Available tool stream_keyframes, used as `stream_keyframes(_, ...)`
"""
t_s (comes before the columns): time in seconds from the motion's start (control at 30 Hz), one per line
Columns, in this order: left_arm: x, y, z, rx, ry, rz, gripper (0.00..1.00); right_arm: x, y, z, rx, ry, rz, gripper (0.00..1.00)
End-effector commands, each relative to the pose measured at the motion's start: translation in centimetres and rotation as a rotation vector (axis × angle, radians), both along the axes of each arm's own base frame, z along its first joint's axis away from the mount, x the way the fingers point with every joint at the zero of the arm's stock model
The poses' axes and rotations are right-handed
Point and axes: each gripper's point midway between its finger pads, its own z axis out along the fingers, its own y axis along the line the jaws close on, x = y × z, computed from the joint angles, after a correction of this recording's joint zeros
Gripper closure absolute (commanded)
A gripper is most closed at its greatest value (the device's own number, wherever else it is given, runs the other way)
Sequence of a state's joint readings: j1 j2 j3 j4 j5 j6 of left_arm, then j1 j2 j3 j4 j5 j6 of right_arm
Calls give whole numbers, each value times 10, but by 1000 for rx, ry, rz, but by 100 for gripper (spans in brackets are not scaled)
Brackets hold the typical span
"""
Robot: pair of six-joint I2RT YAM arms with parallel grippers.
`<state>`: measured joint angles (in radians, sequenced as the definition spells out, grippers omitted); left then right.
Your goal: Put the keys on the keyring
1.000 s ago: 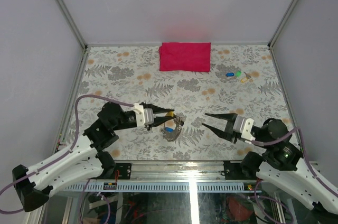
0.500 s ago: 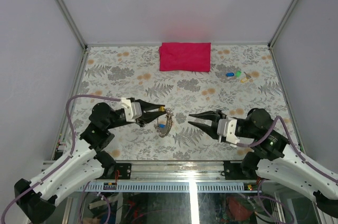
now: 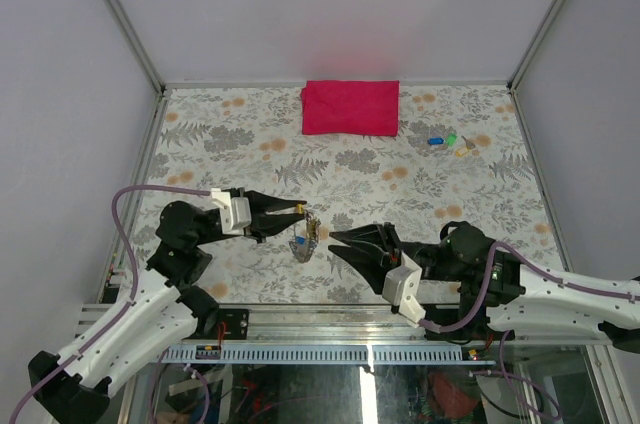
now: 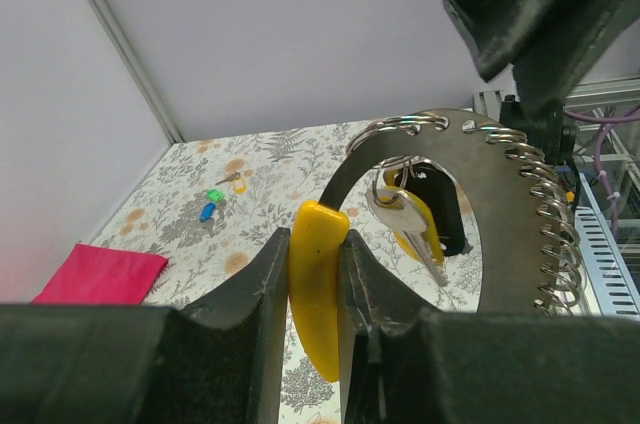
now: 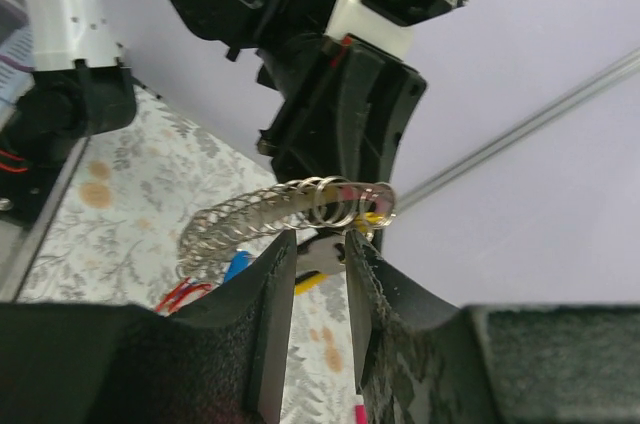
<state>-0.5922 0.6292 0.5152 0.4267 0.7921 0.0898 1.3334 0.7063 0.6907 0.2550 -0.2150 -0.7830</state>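
Note:
My left gripper (image 3: pixel 298 210) (image 4: pixel 318 244) is shut on the yellow grip (image 4: pixel 316 314) of a dark metal hoop (image 4: pixel 500 159), which it holds above the table. Several thin silvery keyrings (image 4: pixel 405 126) are threaded along the hoop. One ring carries a silvery key with a yellow head (image 4: pixel 400 212); blue and red tags hang lower (image 3: pixel 298 242). My right gripper (image 3: pixel 333 242) (image 5: pixel 318 242) is open with a narrow gap, its tips a little short of the hoop. The hanging key shows in the gap between its jaws. More keys (image 3: pixel 447 141) lie loose at the back right.
A red cloth (image 3: pixel 350 106) lies flat at the back middle of the flowered table (image 3: pixel 220 144). Grey walls stand on three sides. The two arms face each other near the front edge, tips close together.
My right gripper has swung left toward the hoop and narrowed its jaws. The left gripper has drawn back a little to the left, still holding the yellow grip.

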Motion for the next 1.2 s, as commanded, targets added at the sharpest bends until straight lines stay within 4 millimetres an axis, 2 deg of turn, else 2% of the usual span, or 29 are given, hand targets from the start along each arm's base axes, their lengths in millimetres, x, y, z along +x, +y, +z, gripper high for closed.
stream_keyframes(0.0,-9,4,21,-51,-73,-22,100,14,-4,44,144,-87,-88,67)
stream_keyframes(0.27,-11,4,22,-47,-66,-31,100,12,10,43,133,-101,-61,66)
stream_keyframes(0.67,-12,4,19,-39,-61,-37,100,11,13,45,153,-91,-50,70)
stream_keyframes(1.17,-11,3,20,-36,-62,-38,100,10,20,33,111,-70,-38,70)
